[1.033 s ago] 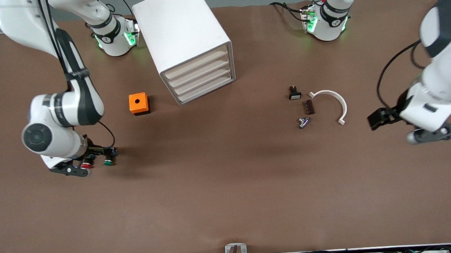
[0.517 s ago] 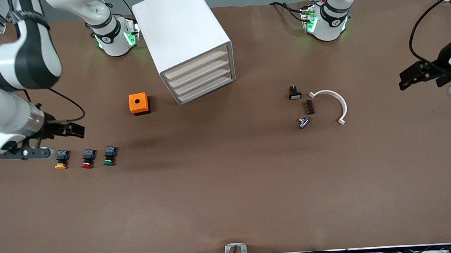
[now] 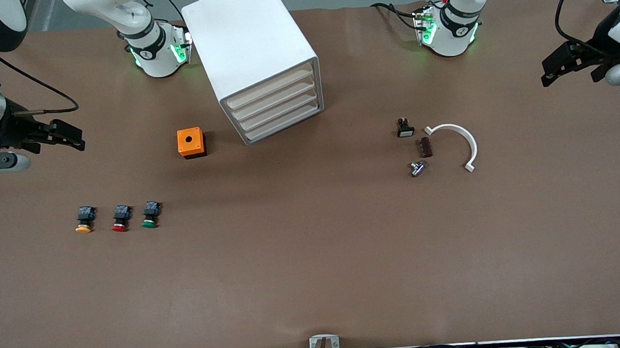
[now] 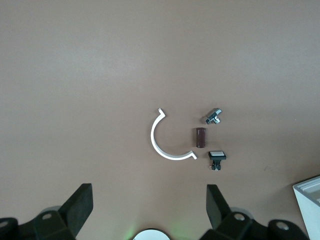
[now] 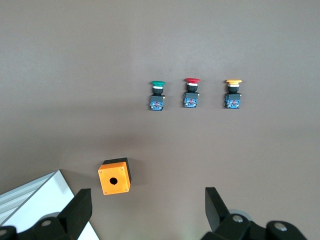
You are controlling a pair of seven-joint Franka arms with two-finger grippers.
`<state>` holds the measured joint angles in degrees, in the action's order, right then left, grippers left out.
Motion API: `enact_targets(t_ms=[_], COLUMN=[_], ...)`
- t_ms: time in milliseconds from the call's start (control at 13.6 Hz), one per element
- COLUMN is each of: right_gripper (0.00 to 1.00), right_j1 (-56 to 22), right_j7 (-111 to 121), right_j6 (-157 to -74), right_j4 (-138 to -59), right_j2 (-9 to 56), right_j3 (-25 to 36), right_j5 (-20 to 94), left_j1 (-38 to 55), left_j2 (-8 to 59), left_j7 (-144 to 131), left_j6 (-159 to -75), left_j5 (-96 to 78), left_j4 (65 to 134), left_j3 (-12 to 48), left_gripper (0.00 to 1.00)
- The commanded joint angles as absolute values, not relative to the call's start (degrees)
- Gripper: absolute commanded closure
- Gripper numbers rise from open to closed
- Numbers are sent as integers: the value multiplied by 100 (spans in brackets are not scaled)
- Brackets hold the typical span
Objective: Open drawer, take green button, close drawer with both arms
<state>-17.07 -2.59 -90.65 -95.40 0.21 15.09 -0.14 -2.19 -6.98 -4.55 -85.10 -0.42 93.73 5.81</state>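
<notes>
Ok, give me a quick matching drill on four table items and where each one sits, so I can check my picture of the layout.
Things:
1. green-capped push button
2. orange square box with a round hole
3. white curved half-ring bracket
4. white four-drawer cabinet

Places:
A. toward the left arm's end, beside a small dark brown block
B. between the two arm bases, all drawers shut
C. in a row beside the red-capped button
D. beside the cabinet, toward the right arm's end

Pairs: 1-C, 2-D, 3-A, 4-B

You will find no readable text, label, brand, number or sign in any of these views; the small dark marks on the black bands of the two white arm bases (image 3: 154, 49) are too small to read.
</notes>
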Motion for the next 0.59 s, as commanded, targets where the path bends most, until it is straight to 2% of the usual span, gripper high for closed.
enact_targets(t_ms=[0,295,517], right_gripper=[0,0,0], right_j1=[-1583,-1425,-241], right_j7=[-167,-158,-123], right_j6=[-9097,-9044,-9035], right_j4=[-9598,-9457,-9396], right_j2=[-9,-9,-9], right_j3=[1477,1424,188], right_j5=[0,-35,-9], left_j1=[-263,-229,-211], left_j2=[-914,-826,-695], left_j7=[-369,-456,-519], left_j6=[-8561,-8596,-8675], left_j5=[-140,-132,-53], left_j4=[9633,9642,9545], left_j3=[589,659,773], left_gripper=[0,0,0])
